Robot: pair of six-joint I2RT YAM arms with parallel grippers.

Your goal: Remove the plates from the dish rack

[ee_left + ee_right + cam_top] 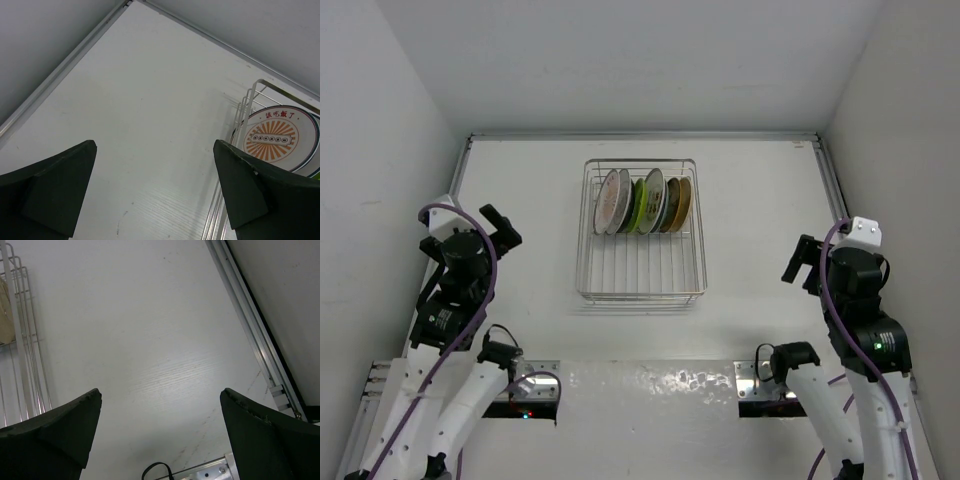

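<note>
1. At the lower left of the overhead view, your left jaws stand wide open and hold nothing, over the white counter [750,200].
2. At the lower right, your right jaws are spread just as wide and also hold nothing.
3. Farther back, between the two arms, the dish rack [640,272] sits at the centre of the frame, well apart from both.
4. The plates [645,200] stand on edge in a row across the rack's upper half; you can count about eight.
5. In your left wrist view, the white plate with red marks [274,137] shows at the right, behind the rack's wires.
</note>
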